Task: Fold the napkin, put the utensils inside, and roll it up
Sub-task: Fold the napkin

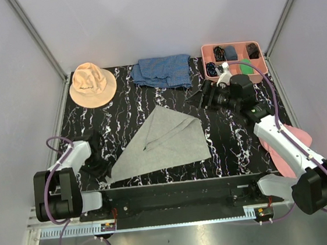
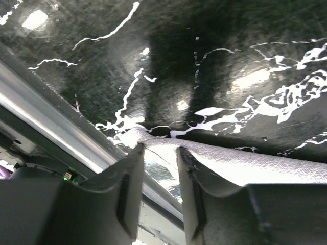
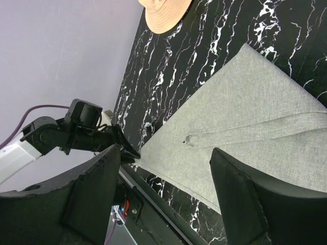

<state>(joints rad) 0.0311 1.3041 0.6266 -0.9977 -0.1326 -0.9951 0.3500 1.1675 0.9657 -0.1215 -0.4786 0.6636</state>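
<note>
The left end effector (image 2: 159,151) is seen with its jaws drawn partly together and a narrow gap left between them. A corner of the napkin (image 1: 165,140) lies in that gap, close to the near edge of the tabletop (image 1: 236,144). The cloth is not yet pinched. The right end effector (image 3: 165,151) is held wide open and empty, raised well to the right of the hat (image 1: 92,83) and just short of the tray (image 1: 205,49).

The napkin is spread nearer than the hat and to its right, doubled over into a rough triangle. Its long point reaches the left end effector, which sits straight nearward of the hat. A blue cloth (image 1: 161,71) is bunched just right of the hat. The utensils cannot be made out.

The napkin is judged light, thin and limp. If it is lifted by one point, it can be expected to sag, trail and fall open. The corner is the sensible hold, with both layers taken together and the fingertips pressed down to the surface so that the flat edge is caught. The glossy tabletop probably gives little friction, so the cloth may slide rather than crease when drawn.
</note>
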